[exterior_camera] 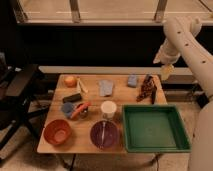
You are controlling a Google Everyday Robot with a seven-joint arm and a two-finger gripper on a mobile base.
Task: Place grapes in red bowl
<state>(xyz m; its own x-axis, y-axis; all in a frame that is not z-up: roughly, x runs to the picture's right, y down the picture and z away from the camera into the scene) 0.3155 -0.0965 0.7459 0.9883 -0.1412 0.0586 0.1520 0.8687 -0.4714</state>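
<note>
The grapes [145,88], a dark reddish-purple lumpy bunch, lie at the table's back right, next to a black tool-like object [153,94]. The red bowl [57,131] stands at the table's front left, beside the purple bowl [104,134]. My gripper [166,71] hangs from the white arm above and to the right of the grapes, off the table's right back corner, well apart from them and far from the red bowl.
A green tray [155,128] fills the front right. A white cup [108,109] stands mid-table. An orange fruit [70,81], a grey cloth [106,87], a blue sponge [132,80], a carrot [80,109] and a dark block [72,98] lie around. A black chair [20,95] stands to the left.
</note>
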